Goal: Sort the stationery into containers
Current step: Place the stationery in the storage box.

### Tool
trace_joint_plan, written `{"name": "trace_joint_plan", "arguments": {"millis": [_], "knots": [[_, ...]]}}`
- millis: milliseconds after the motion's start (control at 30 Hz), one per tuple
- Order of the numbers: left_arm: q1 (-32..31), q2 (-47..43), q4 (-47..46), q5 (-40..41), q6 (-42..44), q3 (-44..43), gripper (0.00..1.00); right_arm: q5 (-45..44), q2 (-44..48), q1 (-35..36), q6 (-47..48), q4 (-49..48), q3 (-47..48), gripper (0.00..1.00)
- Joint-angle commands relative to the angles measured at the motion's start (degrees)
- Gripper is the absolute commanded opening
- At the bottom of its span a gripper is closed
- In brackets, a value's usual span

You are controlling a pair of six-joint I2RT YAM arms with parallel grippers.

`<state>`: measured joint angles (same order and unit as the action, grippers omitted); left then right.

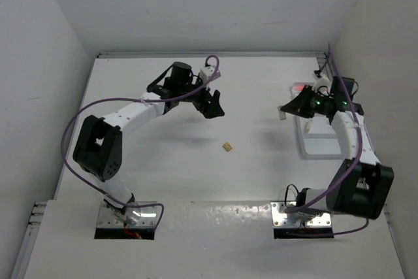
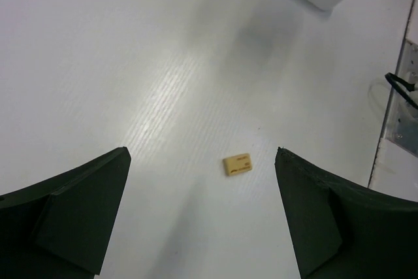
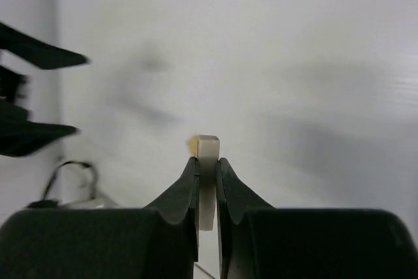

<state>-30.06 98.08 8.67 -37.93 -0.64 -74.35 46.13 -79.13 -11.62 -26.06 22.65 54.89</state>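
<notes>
My left gripper (image 2: 202, 156) hangs above the middle of the table (image 1: 163, 161) with its fingers (image 2: 78, 207) spread wide apart and nothing between them. Through the left wrist view I look straight down the gap. The tan eraser (image 2: 238, 164) lies flat on the table there, nearer my right-hand finger than the other and touching neither. It carries some small dark print that I cannot read. In the top view the same eraser sits alone in the open, near the tips of this gripper and on the side towards my bases.

My right gripper (image 3: 208, 161) is clamped on a grey-white block (image 3: 208, 145). The two fingers press its flat sides, and its upper end stands up a little past the fingertips. The block is held upright and clear of the table, which shows blurred far behind it. A speck of tan peeks out just behind the block's left edge, though I cannot tell what it is.

From above, this gripper hovers just beside the left side of the tray (image 1: 320, 147), and the block is out over the table rather than over a compartment. The white tray lies on the right of the table, partly under my right forearm. An orange-red patch (image 1: 299, 87) shows at its far end, too small to make out.
</notes>
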Motion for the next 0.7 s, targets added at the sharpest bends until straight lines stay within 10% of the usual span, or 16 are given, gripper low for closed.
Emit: {"name": "trace_joint_plan", "arguments": {"millis": [0, 167, 667], "knots": [[2.99, -4.65, 2.06, -0.3, 2.31, 1.3, 1.0, -13.4, 9.4, -5.07, 19.18, 13.2, 0.92, 0.0], [5.37, -5.45, 2.85, -0.21, 1.97, 2.72, 1.0, -42.36, 18.04, -8.59, 27.91, 8.73, -7.16, 0.0], [5.54, -3.08, 3.29, -0.65, 1.17, 0.96, 1.0, -56.23, 13.13, -23.45, 11.75, 5.3, -14.45, 0.0]]}}
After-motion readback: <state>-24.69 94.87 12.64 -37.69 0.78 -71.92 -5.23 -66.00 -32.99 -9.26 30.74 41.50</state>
